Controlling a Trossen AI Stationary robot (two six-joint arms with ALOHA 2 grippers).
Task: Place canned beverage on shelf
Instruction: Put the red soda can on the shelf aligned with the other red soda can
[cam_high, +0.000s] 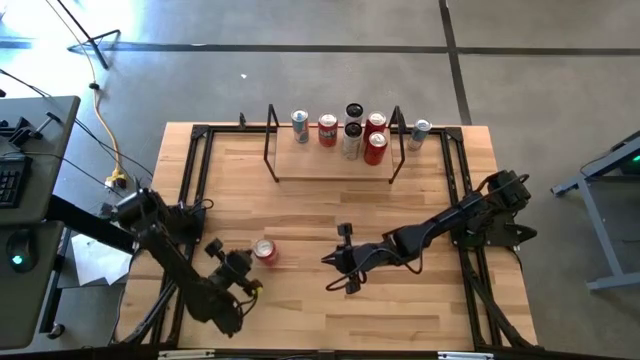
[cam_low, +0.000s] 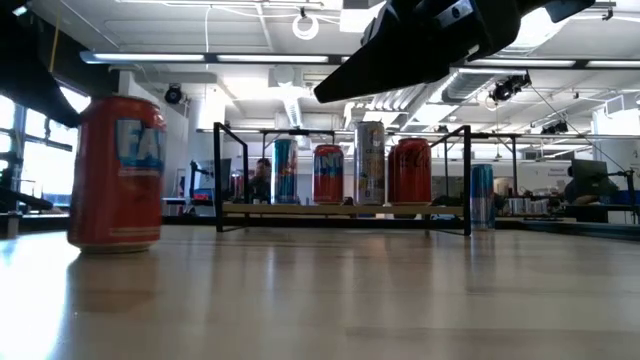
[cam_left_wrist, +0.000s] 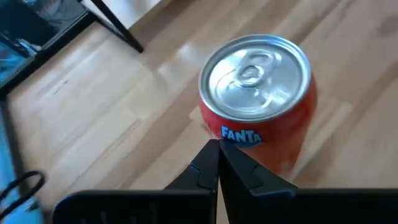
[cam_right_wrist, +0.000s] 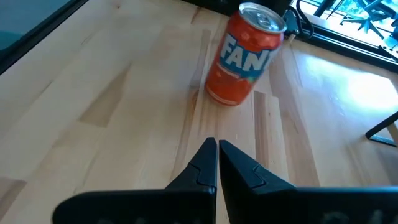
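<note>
An orange Fanta can (cam_high: 265, 250) (cam_left_wrist: 258, 112) (cam_right_wrist: 245, 59) (cam_low: 118, 172) stands upright on its base on the wooden table, near the left front. My left gripper (cam_high: 248, 266) (cam_left_wrist: 217, 146) is shut, its tips right at the can's side on the near-left. My right gripper (cam_high: 335, 265) (cam_right_wrist: 217, 146) is shut too and hovers to the can's right, well apart from it. The shelf (cam_high: 335, 165) (cam_low: 340, 208) stands at the table's far edge with several cans upright on its plank. My left gripper's shut fingertips (cam_left_wrist: 211, 152) stand against the can's side just under the Fanta lettering (cam_left_wrist: 239, 134), slanting down from the near-left. Whether they touch the can I cannot tell. The can stands upright on the table.
A blue-and-silver can (cam_high: 420, 132) (cam_low: 482, 195) stands on the table just right of the shelf's frame. Black frame rails (cam_high: 190, 170) run along the table's left and right edges. Bare wood lies between the Fanta can and the shelf.
</note>
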